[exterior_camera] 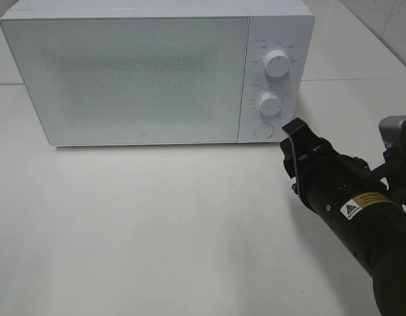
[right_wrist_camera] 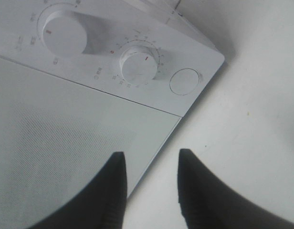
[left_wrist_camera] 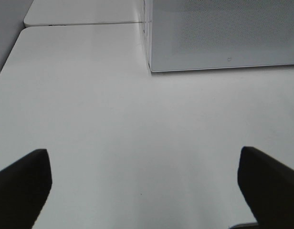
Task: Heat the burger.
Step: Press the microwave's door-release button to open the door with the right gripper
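The burger is out of view in all three views. A white microwave (exterior_camera: 124,72) stands at the back of the table with its door shut. My right gripper (exterior_camera: 292,135) hovers just right of its round door button (exterior_camera: 261,130), with the fingers a little apart and empty. In the right wrist view the right gripper (right_wrist_camera: 149,164) points at the door's edge below the button (right_wrist_camera: 185,81). My left gripper (left_wrist_camera: 144,191) is wide open and empty above bare table, in front of the microwave's left corner (left_wrist_camera: 223,33).
The microwave panel carries two white knobs, an upper (exterior_camera: 276,62) and a lower (exterior_camera: 269,103); both show in the right wrist view (right_wrist_camera: 65,34) (right_wrist_camera: 140,66). The white table (exterior_camera: 157,224) spreads in front of the microwave. A table seam runs behind (left_wrist_camera: 80,23).
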Robot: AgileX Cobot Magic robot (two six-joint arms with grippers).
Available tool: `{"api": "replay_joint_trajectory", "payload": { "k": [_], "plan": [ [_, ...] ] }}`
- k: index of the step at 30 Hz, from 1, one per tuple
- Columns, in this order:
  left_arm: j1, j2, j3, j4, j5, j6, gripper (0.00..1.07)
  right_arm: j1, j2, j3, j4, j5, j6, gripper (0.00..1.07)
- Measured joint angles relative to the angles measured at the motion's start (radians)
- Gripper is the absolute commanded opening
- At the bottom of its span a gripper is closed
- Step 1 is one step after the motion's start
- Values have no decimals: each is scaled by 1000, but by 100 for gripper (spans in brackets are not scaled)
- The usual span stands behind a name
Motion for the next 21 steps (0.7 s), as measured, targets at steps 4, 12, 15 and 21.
{"api": "replay_joint_trajectory", "payload": {
  "k": [4, 12, 15, 21],
  "plan": [
    [0, 0, 0, 0, 0, 0, 98, 0, 0, 0, -11, 1, 134, 16],
    [0, 0, 0, 0, 0, 0, 98, 0, 1, 0, 28, 1, 357, 0],
    [0, 0, 0, 0, 0, 0, 98, 0, 20, -1, 50, 1, 360, 0],
    [0, 0, 0, 0, 0, 0, 98, 0, 89, -28, 56, 1, 416, 0]
  ]
}}
